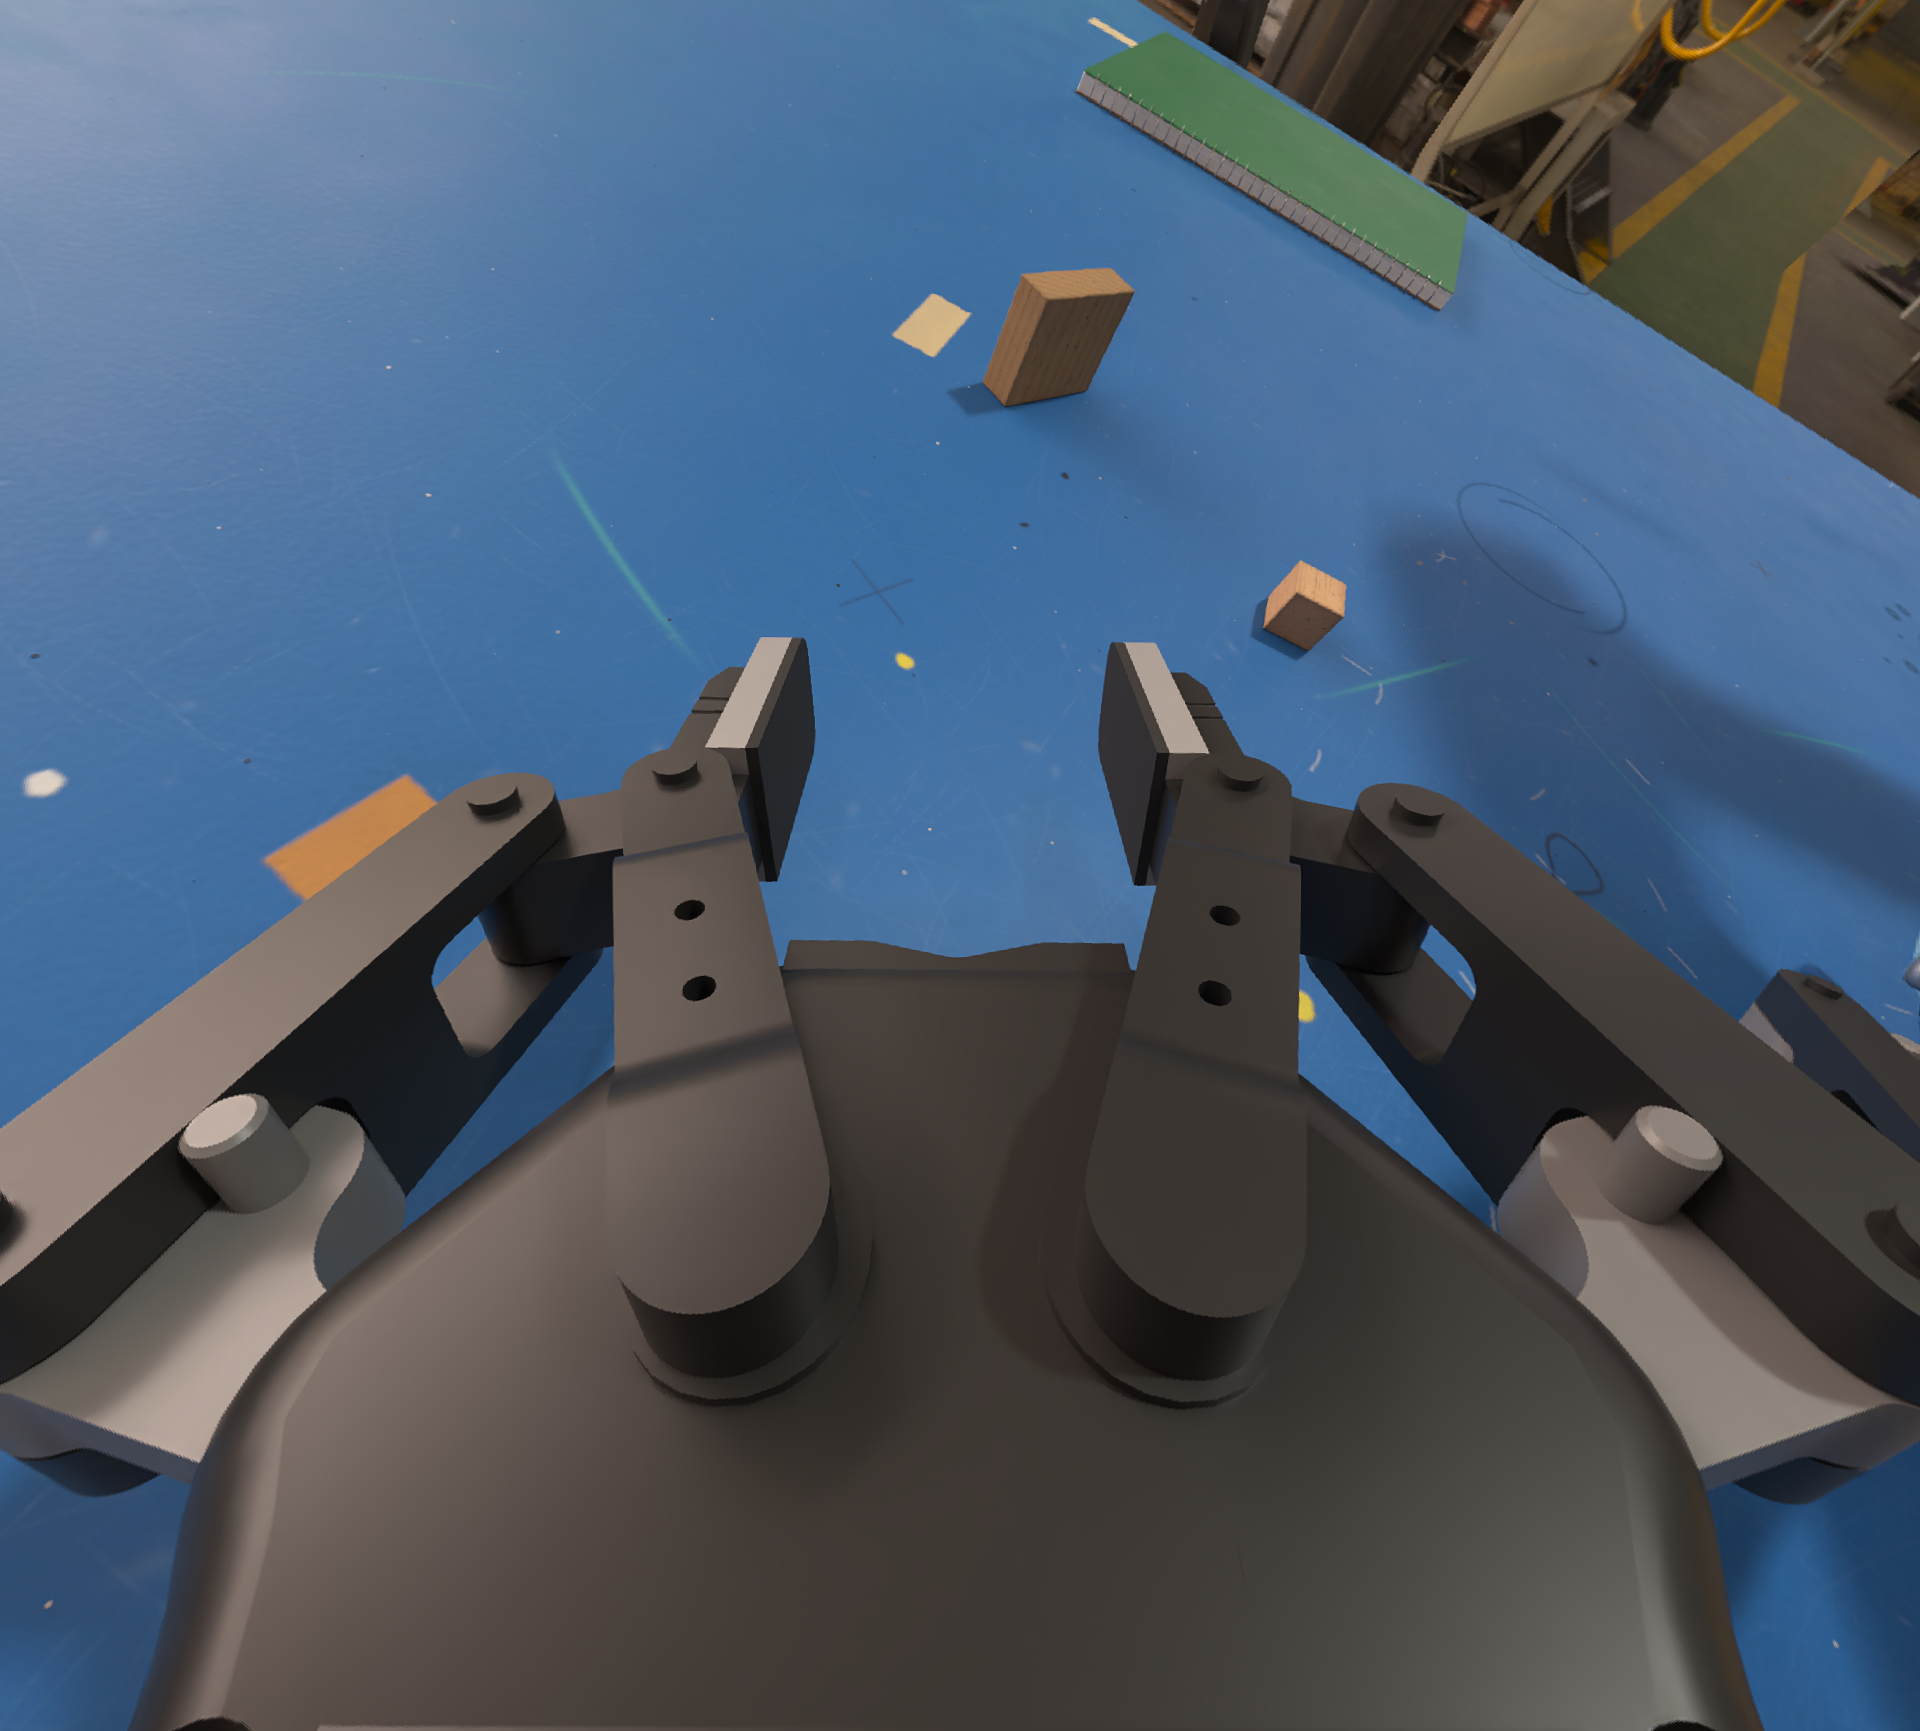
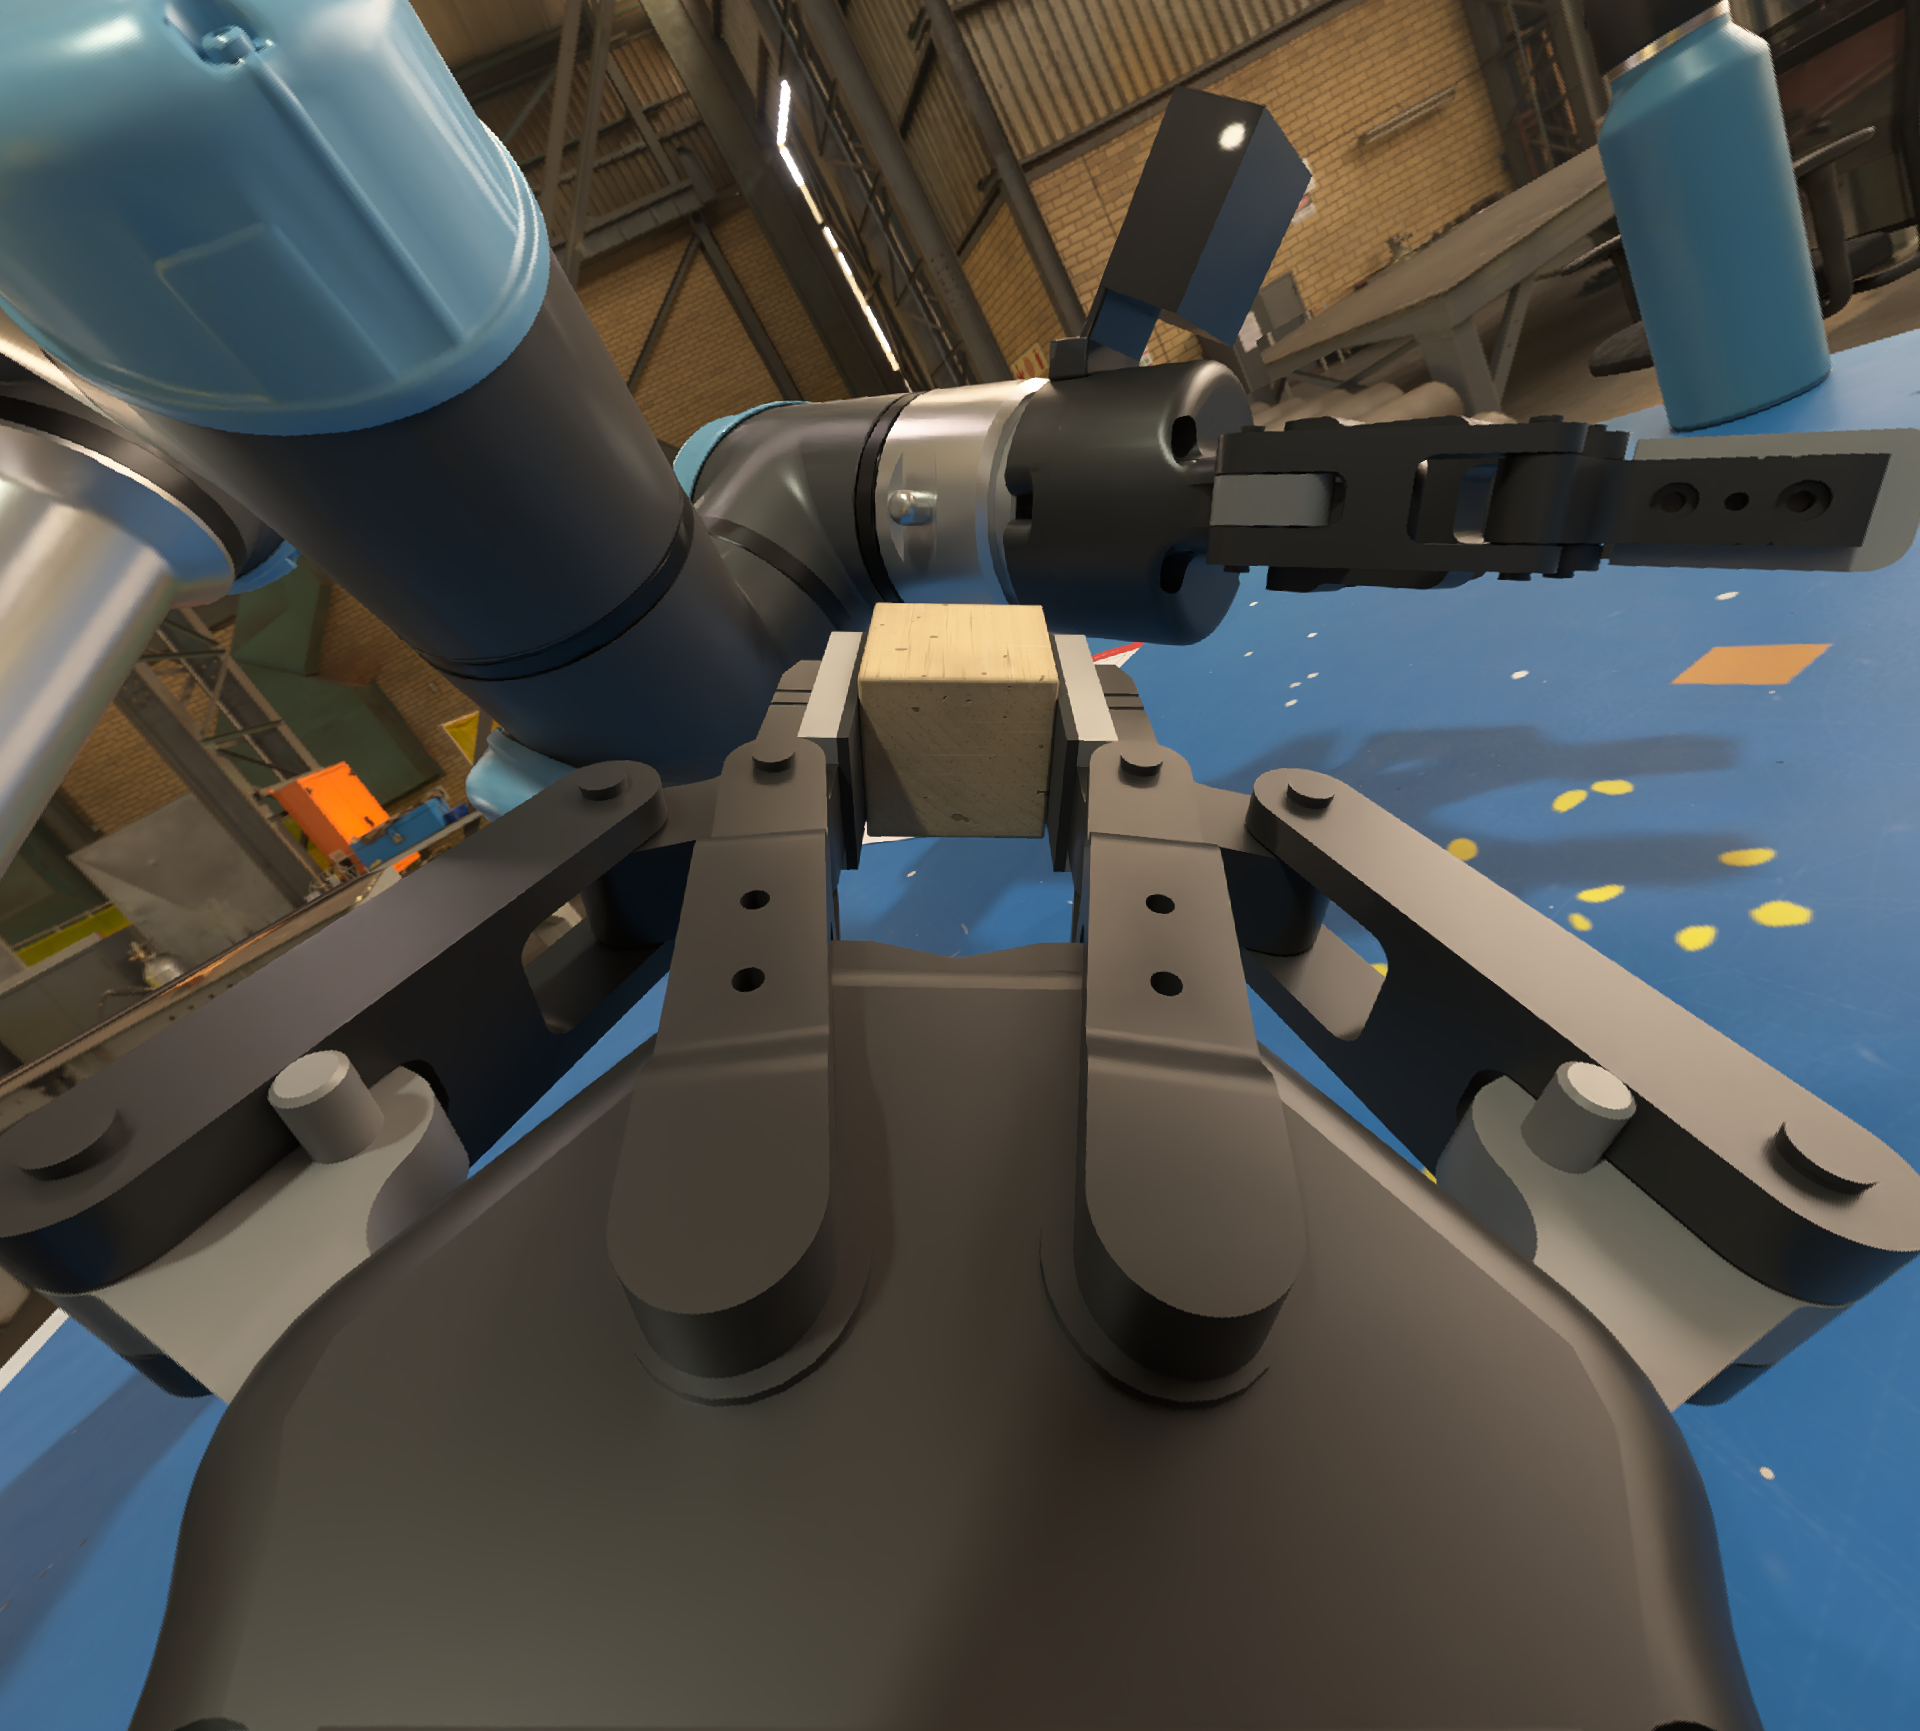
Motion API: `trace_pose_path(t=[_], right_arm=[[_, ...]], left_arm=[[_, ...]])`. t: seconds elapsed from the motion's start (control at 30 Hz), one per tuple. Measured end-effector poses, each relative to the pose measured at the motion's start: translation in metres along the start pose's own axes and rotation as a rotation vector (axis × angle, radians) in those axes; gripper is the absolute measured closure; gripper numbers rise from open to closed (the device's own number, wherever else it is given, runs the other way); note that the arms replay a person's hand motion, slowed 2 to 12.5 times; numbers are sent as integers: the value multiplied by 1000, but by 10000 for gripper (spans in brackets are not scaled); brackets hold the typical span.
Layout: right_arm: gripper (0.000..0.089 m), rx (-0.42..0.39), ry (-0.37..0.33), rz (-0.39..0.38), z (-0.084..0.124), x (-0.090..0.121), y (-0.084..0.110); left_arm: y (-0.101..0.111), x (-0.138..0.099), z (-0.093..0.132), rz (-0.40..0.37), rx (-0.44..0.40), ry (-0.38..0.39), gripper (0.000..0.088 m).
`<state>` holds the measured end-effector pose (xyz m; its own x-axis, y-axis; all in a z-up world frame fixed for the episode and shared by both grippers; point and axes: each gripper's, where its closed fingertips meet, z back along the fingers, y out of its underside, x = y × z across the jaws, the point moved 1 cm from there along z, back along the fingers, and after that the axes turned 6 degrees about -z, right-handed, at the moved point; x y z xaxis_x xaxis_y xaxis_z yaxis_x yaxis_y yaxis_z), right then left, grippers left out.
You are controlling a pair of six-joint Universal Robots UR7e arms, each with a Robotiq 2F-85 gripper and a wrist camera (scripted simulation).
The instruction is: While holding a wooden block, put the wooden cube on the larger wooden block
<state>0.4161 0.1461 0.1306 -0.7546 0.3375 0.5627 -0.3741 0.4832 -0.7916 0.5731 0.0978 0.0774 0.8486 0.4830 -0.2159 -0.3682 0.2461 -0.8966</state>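
Observation:
In the left wrist view, a larger wooden block [image 1: 1058,336] stands upright on the blue table [image 1: 416,331], far ahead of my left gripper [image 1: 956,705]. A small wooden cube [image 1: 1305,605] lies nearer, ahead and to the right of that gripper. The left gripper is open and empty above the table. In the right wrist view, my right gripper [image 2: 956,725] is shut on a pale wooden block [image 2: 956,725] and holds it above the table. The left arm and its gripper [image 2: 1558,502] show side-on beyond it.
A green spiral-bound notebook [image 1: 1283,159] lies at the far right table edge. A blue bottle with a black cap [image 2: 1704,175] stands on the table in the right wrist view. Flat tan and orange patches [image 1: 932,323] mark the tabletop. Crates stand beyond the far edge.

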Motion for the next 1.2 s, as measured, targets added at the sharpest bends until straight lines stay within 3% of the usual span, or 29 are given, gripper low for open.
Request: trace_pose_path(t=[1.2], right_arm=[[614,0,-6,-6,0,0,-1]], left_arm=[[2,3,-1,6,10,-1,382]])
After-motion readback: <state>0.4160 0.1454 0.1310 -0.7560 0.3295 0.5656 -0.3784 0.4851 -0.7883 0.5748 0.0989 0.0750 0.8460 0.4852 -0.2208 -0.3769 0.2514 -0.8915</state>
